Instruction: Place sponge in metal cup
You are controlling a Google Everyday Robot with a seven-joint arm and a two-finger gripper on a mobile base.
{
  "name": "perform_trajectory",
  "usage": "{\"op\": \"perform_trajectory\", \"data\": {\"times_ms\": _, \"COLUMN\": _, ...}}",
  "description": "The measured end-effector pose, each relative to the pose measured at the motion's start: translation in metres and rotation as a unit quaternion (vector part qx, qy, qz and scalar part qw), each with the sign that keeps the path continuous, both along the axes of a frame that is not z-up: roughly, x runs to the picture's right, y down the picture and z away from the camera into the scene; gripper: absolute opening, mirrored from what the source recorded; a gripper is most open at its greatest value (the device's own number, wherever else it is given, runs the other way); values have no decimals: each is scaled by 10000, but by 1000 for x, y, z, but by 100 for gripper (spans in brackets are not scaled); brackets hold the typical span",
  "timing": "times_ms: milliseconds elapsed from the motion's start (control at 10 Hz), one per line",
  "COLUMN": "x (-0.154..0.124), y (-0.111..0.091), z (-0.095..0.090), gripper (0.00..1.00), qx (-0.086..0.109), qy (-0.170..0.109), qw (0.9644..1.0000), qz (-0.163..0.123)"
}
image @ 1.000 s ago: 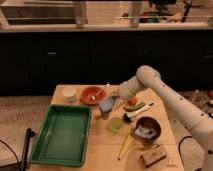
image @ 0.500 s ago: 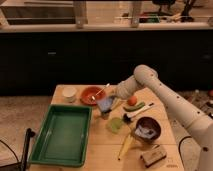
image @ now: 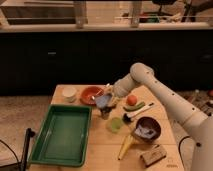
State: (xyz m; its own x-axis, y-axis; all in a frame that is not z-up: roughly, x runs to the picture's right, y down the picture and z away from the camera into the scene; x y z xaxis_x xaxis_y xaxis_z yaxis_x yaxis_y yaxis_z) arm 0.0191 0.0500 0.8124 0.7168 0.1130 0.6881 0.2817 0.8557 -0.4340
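My gripper (image: pixel 106 98) is at the middle of the wooden table (image: pixel 165 112), at the end of the white arm that reaches in from the right. It is opening to let go of a pale blue sponge (image: pixel 102 102) right over the small metal cup (image: pixel 105 114). The cup stands upright just right of the green tray, and the sponge hides most of its mouth. The sponge's lower edge is at the cup's rim; I cannot tell if it touches.
A green tray (image: pixel 62 135) fills the table's left. A white cup (image: pixel 69 93) and a red bowl (image: pixel 90 94) stand behind. An orange fruit (image: pixel 131 100), a green vegetable (image: pixel 135 106), a brush (image: pixel 134 115), a green cup (image: pixel 116 125), a brown bowl (image: pixel 148 129), a banana (image: pixel 125 146) and a brown block (image: pixel 153 155) lie right.
The arm's elbow has shifted slightly up and left. The gripper and the sponge stay over the metal cup, almost in the same place.
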Motion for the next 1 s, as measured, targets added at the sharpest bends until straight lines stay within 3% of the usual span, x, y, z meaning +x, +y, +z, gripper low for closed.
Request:
{"op": "perform_trajectory", "data": {"times_ms": 700, "x": -2, "y": 12, "z": 10, "gripper": 80, "qx": -211, "qy": 30, "qw": 9997, "qz": -76}}
{"op": "perform_trajectory", "data": {"times_ms": 1000, "x": 3, "y": 12, "z": 6, "gripper": 80, "qx": -147, "qy": -32, "qw": 9999, "qz": -15}}
